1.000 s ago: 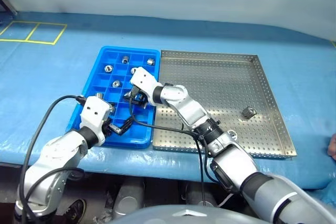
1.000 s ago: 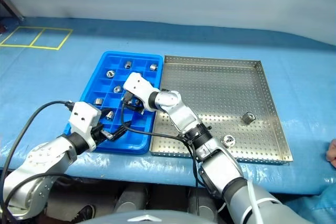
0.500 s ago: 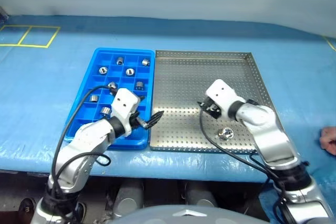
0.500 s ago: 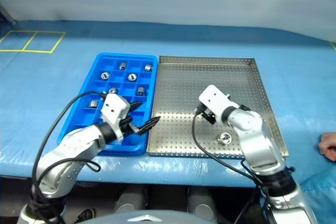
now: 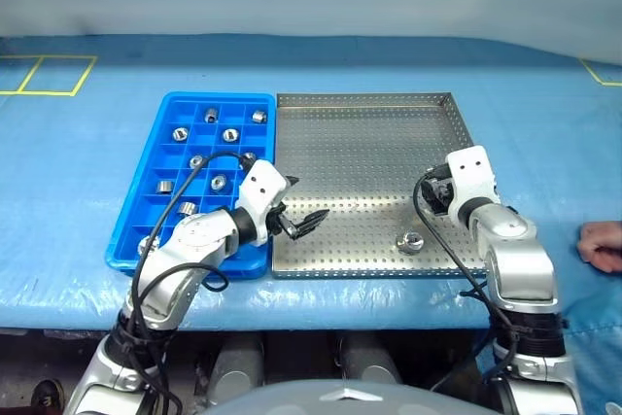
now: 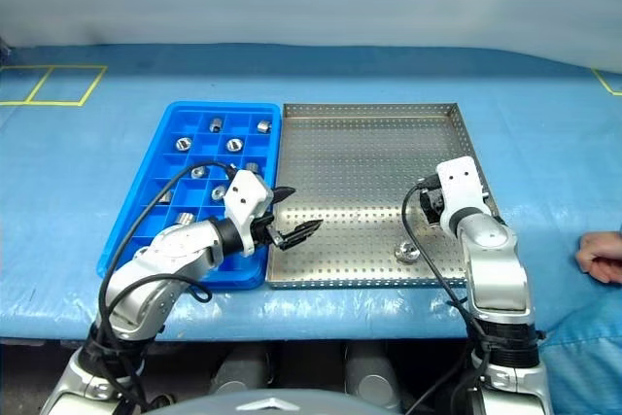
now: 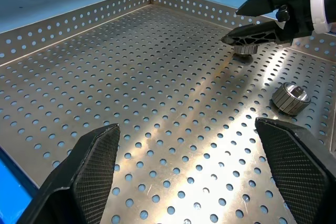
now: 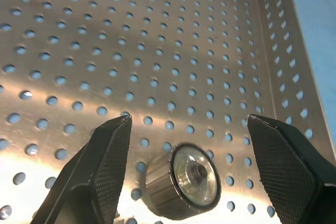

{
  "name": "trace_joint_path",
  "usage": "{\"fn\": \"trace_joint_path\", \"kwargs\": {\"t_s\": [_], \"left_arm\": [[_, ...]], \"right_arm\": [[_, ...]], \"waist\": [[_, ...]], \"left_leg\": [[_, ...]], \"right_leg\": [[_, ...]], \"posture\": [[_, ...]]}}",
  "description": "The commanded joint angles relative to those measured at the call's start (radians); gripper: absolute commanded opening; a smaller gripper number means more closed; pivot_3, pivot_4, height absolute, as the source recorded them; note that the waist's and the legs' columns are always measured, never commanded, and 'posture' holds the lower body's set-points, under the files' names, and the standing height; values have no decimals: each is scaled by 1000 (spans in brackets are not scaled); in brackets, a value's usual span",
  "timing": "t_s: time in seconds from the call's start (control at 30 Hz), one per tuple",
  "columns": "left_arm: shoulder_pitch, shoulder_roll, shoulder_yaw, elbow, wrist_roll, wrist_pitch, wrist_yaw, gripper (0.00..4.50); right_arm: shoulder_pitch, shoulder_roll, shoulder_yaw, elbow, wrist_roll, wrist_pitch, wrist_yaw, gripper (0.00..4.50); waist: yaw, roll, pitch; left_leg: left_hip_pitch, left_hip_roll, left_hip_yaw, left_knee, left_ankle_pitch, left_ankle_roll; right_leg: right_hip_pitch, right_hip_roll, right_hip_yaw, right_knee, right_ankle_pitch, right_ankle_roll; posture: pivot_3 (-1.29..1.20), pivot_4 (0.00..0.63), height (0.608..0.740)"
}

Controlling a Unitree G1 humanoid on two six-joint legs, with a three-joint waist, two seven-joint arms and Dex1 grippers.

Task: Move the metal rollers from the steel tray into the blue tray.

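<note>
From the head camera we see the blue tray (image 5: 194, 177) holding most of the metal rollers (image 5: 219, 182), one to a compartment, while a loose roller (image 5: 410, 241) lies near the front rim of the steel tray (image 5: 364, 143) on the blue-covered worktop (image 5: 87, 143).

The left wrist view shows the left gripper (image 7: 194, 174) with jaws spread over bare perforated floor.

In the right wrist view, the right gripper (image 8: 191, 174) straddles another roller (image 8: 184, 179) (jaws apart, nothing pinched), apparently lined up for the pick.
</note>
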Motion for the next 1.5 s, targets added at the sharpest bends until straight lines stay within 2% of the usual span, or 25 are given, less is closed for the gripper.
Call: {"fn": "trace_joint_path", "kwargs": {"t_s": [0.03, 0.1, 0.13, 0.2, 0.33, 0.53, 0.67, 0.83, 0.97, 1.2, 1.5], "left_arm": [[0, 0, 1, -11, 10, -7, 1, 4500], [5, 2, -1, -19, 12, -6, -1, 4500], [5, 2, -1, -22, 13, -5, -1, 4500], [4, 3, -1, -25, 15, -3, 0, 4500], [6, 8, 1, -27, 17, 0, 1, 4500], [20, 47, 52, -58, -4, 14, -14, 4500], [34, 140, 125, -49, 23, 21, -15, 4500], [29, 157, 340, -59, -74, 69, -3, 4500], [13, 196, 437, -54, -95, 98, 3, 4500], [23, 232, 502, -43, -129, 121, -11, 4500], [100, 254, 533, -99, -141, 158, 10, 4500]], "right_arm": [[0, 16, -47, 5, 18, -22, -42, 3684], [5, 19, -53, 22, 24, -19, -53, 3684], [7, 19, -54, 28, 25, -18, -58, 3512], [9, 26, -63, 32, 37, -27, -68, 3085], [9, 34, -70, 33, 56, -41, -76, 1848], [-15, 40, -18, -59, 83, -58, -55, 1831], [-38, 22, 132, -167, 147, -79, 79, 1831], [-96, 44, 329, -322, 249, -41, 200, 1831], [-166, 56, 500, -375, 285, -22, 262, 1831], [-290, 132, 719, -233, 264, -47, 286, 1831], [-320, 287, 785, 95, 196, -123, 222, 1831]], "waist": [[-1, 0, 0], [-2, 0, 0], [-2, 0, 0], [-2, 0, 0], [-3, 0, 0], [-10, 0, 0], [-26, 1, 0], [-17, 1, 0], [-9, 1, 0], [7, 0, 0], [18, -1, 0]], "left_leg": [[0, 0, 0, 0, 0, 0], [0, 0, 0, 0, 0, 0], [0, 0, 0, 1, 0, 0], [0, 0, 0, 1, 0, 0], [0, 0, 0, 1, 0, 0], [0, 0, 0, 1, 0, 0], [1, 1, 0, 1, 0, 0], [0, 1, -1, 1, 0, 0], [-1, 1, -1, 1, 0, 0], [0, 1, -2, 1, 0, 0], [0, 1, -2, -1, 0, -1]], "right_leg": [[0, 0, 0, 0, 0, 0], [0, 0, 0, 0, 0, 0], [0, 0, 0, 0, 0, 0], [0, 0, 0, 0, 0, 0], [0, 0, 0, 0, 0, 1], [0, 0, 0, 0, 0, 1], [0, 1, 0, 1, 0, 0], [0, 1, -1, 1, 0, 0], [0, 0, -2, 0, 0, 0], [0, 0, -2, 0, 0, 0], [-1, 1, -3, 1, 2, -4]], "posture": [[-15, 150, 740], [-12, 150, 740], [-11, 150, 740], [-10, 150, 740], [-10, 150, 740], [-3, 150, 740], [25, 150, 740], [46, 150, 740], [51, 150, 740], [73, 150, 740], [146, 150, 740]]}}
